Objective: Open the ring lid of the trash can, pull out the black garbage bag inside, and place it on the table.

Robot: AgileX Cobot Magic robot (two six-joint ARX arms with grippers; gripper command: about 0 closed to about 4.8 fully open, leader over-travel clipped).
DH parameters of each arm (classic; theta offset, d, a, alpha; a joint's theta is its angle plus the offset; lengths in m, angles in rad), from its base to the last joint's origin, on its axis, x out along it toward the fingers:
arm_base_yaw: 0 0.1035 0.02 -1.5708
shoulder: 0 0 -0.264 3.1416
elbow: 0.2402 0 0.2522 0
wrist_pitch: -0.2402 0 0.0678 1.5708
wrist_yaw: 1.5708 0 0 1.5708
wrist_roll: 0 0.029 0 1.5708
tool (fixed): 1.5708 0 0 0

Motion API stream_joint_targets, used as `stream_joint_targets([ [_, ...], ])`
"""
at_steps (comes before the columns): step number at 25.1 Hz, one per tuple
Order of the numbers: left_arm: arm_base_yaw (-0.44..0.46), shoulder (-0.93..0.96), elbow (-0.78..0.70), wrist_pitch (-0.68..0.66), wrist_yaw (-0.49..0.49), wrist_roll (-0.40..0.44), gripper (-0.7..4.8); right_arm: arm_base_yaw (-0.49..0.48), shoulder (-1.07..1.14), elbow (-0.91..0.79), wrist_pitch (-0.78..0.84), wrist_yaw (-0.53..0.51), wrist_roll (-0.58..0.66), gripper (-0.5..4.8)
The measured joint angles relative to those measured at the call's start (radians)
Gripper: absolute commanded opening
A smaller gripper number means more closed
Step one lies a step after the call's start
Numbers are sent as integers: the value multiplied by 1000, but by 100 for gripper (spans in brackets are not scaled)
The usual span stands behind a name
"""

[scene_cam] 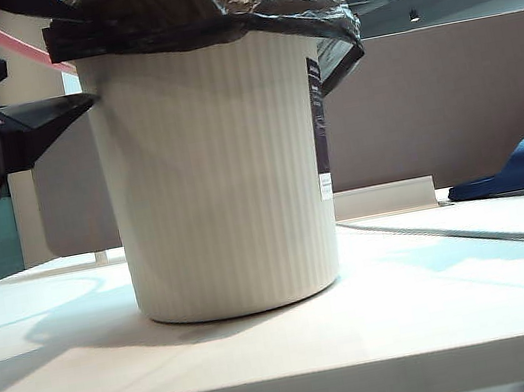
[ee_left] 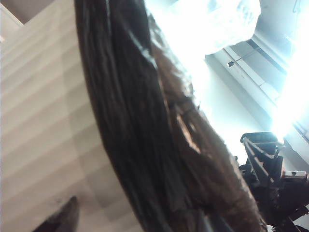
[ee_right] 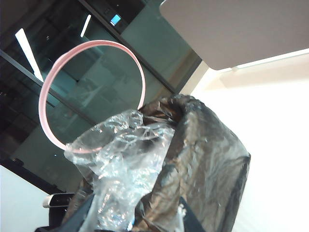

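We see the trash can (scene_cam: pixel 217 173) standing mid-table (scene_cam: pixel 290 353), the black garbage bag (scene_cam: pixel 198 4) bulging over its rim. Our left gripper (scene_cam: pixel 46 122), at nine o'clock beside the rim, looks spread and empty. Our right gripper (ee_right: pixel 137 220) rides above the can, gathering crinkled bag film; we cannot tell if it is clenched. The ring lid (ee_right: pixel 91 94) is lifted off. The bag seems light, soft, slippery: pinch bunched folds.
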Motion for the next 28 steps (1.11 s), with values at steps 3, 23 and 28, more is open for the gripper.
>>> stream_joint_targets([
  [3, 0, 0, 16, -6, 6, 0, 317, 0, 1, 0, -33, 7, -27, 198],
  [23, 0, 5, 20, -81, 11, 0, 111, 0, 1, 0, -51, 29, -44, 198],
  [28, 0, 5, 20, -81, 11, 0, 53, 0, 1, 0, -85, 31, -71, 198],
])
